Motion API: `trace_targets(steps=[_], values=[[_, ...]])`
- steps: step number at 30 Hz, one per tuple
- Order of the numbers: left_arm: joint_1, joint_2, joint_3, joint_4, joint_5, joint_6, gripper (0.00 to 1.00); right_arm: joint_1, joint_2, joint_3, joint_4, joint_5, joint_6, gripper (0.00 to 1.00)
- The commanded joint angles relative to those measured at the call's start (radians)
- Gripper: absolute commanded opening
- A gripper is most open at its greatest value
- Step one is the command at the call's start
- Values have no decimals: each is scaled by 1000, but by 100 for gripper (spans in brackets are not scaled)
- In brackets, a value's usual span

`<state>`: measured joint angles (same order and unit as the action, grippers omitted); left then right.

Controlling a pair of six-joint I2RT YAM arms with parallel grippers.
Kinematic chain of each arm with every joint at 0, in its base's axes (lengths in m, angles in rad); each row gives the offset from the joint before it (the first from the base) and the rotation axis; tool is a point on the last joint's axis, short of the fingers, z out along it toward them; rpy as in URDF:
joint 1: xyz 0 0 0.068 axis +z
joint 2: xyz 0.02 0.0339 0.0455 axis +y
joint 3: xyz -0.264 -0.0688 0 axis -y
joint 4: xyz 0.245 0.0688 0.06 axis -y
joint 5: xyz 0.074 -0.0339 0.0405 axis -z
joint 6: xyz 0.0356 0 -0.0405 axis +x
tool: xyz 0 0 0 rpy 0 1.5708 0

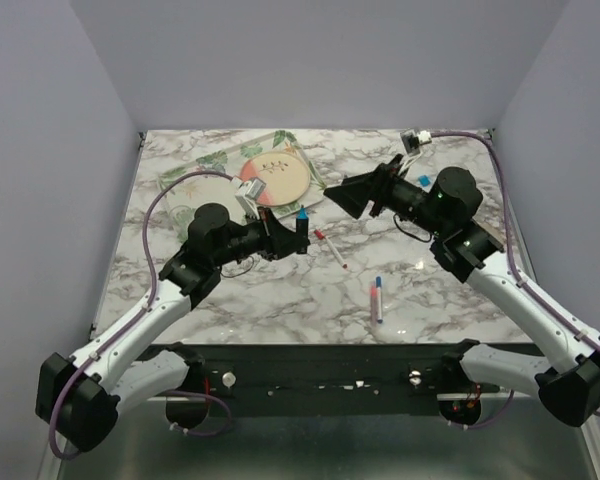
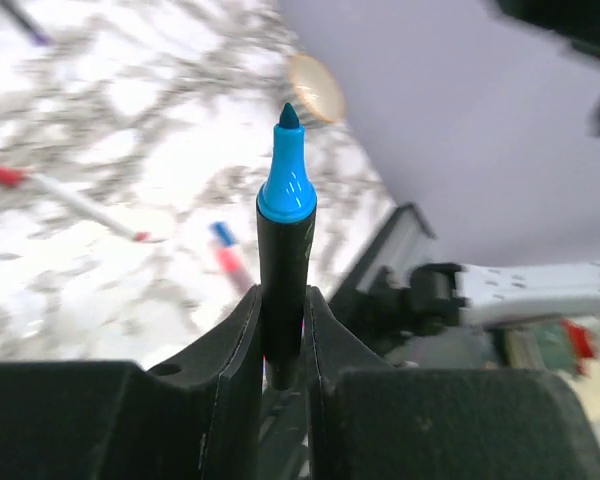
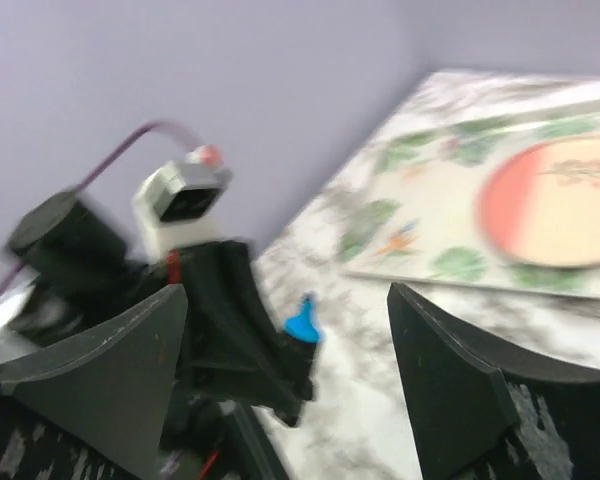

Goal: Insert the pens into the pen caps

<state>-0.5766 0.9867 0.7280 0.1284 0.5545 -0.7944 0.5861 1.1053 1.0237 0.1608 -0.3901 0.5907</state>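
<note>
Now my left end effector (image 2: 282,318) is clamped on the chunky dark marker (image 2: 283,250), gripping low on its matte black barrel. The marker's long axis runs roughly upright, crosswise to my fingers, above the worktop (image 1: 280,290), with its glossy bright-blue cone tip pointing up. My right end effector (image 3: 285,340) faces it, jaws wide apart and holding nothing. On the grey-veined marble, the slim white red-tipped pen (image 1: 330,248) lies diagonally, and the pink-and-white pen (image 1: 377,298) lies near it.

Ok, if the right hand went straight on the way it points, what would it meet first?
Probably the blue tip of the dark marker gripped in the left hand; depth is hard to judge.
</note>
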Motion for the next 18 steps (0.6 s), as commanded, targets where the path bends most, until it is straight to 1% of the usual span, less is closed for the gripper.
trace_targets(steps=[1, 2, 3, 4, 5, 7, 9, 10, 11, 13, 14, 15, 16, 18], values=[[35, -56, 91, -289, -231, 260, 0, -107, 125, 156, -388, 502, -224, 87], [35, -56, 106, -320, -252, 292, 0, -127, 163, 209, -420, 599, -288, 87], [35, -59, 122, -373, -269, 332, 0, -150, 203, 237, -434, 635, -320, 87], [35, -65, 138, -391, -292, 380, 0, -173, 293, 269, -443, 666, -353, 87], [35, -69, 143, -404, -306, 403, 0, -214, 335, 324, -466, 707, -414, 86], [35, -105, 120, -408, -365, 428, 0, -253, 460, 387, -483, 723, -459, 86], [35, -147, 82, -366, -396, 432, 0, -311, 543, 468, -501, 723, -503, 85], [35, -160, 55, -359, -401, 432, 0, -343, 579, 493, -504, 726, -514, 84], [35, -167, 59, -362, -397, 431, 0, -362, 666, 524, -518, 723, -526, 83], [35, -177, 54, -357, -397, 429, 0, -409, 763, 639, -562, 728, -511, 83], [35, -178, 51, -354, -393, 428, 0, -428, 853, 679, -614, 718, -467, 83], [35, -174, 53, -354, -390, 420, 0, -446, 908, 719, -647, 702, -438, 82], [35, -174, 56, -352, -384, 420, 0, -466, 951, 813, -679, 676, -405, 82], [35, -172, 54, -346, -377, 419, 0, -526, 1058, 886, -751, 587, -292, 78]])
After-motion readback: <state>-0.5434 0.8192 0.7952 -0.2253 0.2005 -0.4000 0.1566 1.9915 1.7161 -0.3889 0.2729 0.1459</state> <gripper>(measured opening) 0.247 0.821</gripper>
